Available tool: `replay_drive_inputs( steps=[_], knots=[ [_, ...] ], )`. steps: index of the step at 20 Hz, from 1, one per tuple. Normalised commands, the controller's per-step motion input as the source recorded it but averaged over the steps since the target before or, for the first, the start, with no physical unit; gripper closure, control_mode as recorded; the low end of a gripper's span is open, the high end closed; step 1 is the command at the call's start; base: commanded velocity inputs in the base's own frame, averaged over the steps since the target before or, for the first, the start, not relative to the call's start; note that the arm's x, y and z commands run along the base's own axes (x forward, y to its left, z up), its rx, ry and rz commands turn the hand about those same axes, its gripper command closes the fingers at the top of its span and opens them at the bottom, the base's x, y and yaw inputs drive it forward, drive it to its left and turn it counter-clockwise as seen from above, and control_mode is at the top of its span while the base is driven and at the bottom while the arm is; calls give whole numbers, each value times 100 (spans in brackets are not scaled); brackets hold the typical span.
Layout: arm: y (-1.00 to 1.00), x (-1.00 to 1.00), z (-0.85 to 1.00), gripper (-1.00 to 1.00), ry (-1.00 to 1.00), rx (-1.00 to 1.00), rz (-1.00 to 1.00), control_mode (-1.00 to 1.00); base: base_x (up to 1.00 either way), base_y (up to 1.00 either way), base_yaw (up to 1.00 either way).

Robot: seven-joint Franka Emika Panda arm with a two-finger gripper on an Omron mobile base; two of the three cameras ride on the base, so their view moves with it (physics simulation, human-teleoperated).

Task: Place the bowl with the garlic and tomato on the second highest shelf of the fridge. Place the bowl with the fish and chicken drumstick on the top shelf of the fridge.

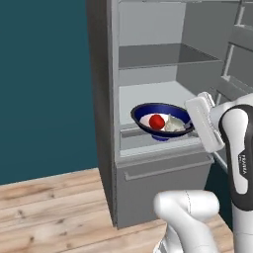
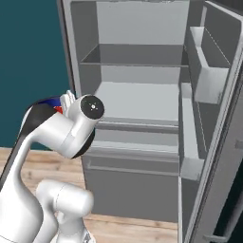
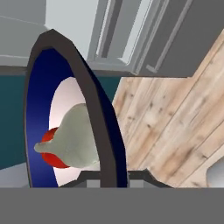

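My gripper (image 3: 114,177) is shut on the rim of the bowl with the garlic and tomato (image 1: 160,121), a deep dark blue bowl with a white inside. The tomato (image 1: 157,121) and the garlic (image 1: 174,123) lie in it. The bowl hangs level in the air out in front of the fridge, still short of the pale second highest shelf (image 1: 153,94). The darker top shelf (image 1: 163,57) is bare above it. In the right base view my arm hides most of the bowl (image 2: 50,102). The bowl with the fish and chicken drumstick is out of view.
The fridge door (image 2: 209,71) stands open at the right, its bins facing inward. A grey drawer front (image 1: 163,170) closes the fridge's lower part. Wooden floor (image 1: 49,207) lies in front, with a teal wall (image 1: 44,84) to the left.
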Motion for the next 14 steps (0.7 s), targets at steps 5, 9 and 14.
replay_drive_inputs(
  steps=[5, 9, 14],
  knots=[
    [0, 0, 0, 100, 0, 0, 0, 100, 98, -14, -13],
    [0, 0, 0, 100, 0, 0, 0, 100, 69, -24, -7],
    [-63, 14, -38, 100, 7, -1, -7, -100, 3, -11, 0]
  ],
)
